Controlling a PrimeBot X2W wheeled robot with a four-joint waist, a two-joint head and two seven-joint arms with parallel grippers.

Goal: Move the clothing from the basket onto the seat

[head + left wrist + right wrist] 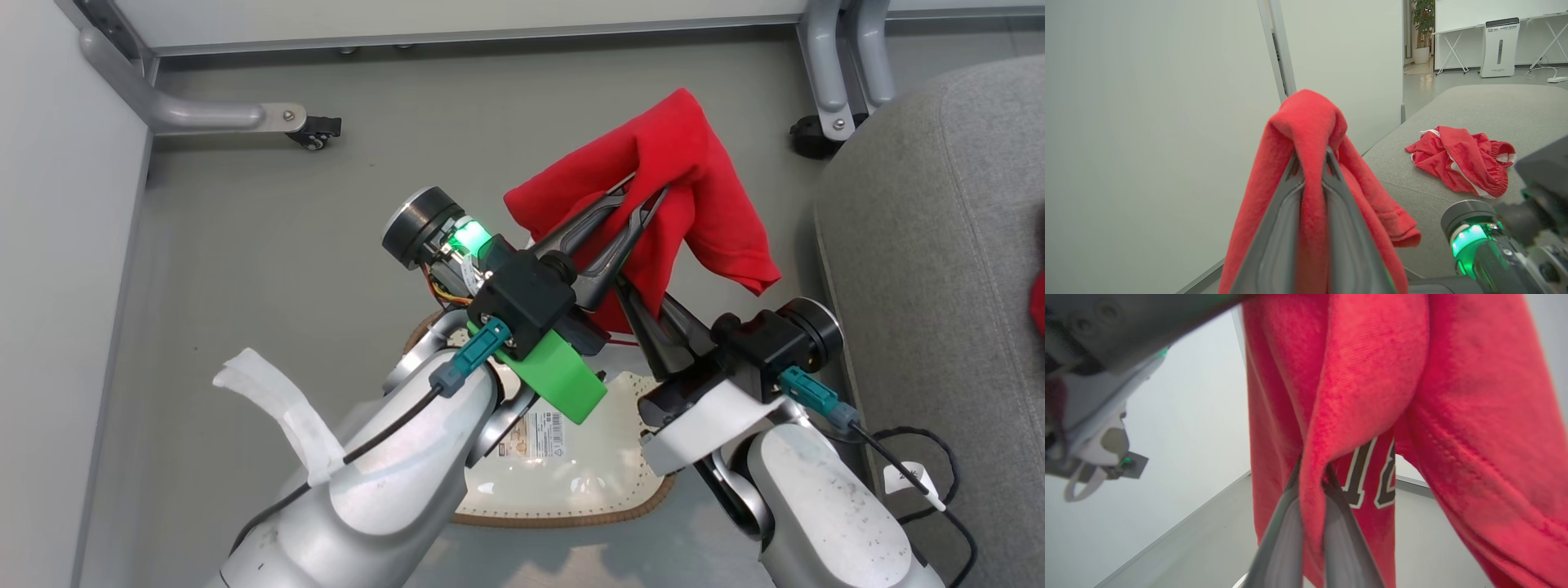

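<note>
A red garment (694,188) hangs in the air above the grey floor, gripped by both grippers. My left gripper (647,193) is shut on its upper fold, fabric draped over its fingertips (1331,163). My right gripper (645,314) comes from below, tips hidden in the cloth, and is shut on a fold (1312,473) beside dark printed numerals. The cream basket (571,490) lies under my arms, its label showing. The grey seat (922,245) stands at the right. A second red garment with white panels (1457,163) lies on the seat (1453,106).
Metal frame legs on castors stand at the back left (310,131) and back right (816,131). A white partition (57,286) runs along the left. A black cable (931,457) lies at the seat's foot. A white appliance (1498,47) stands beyond the seat.
</note>
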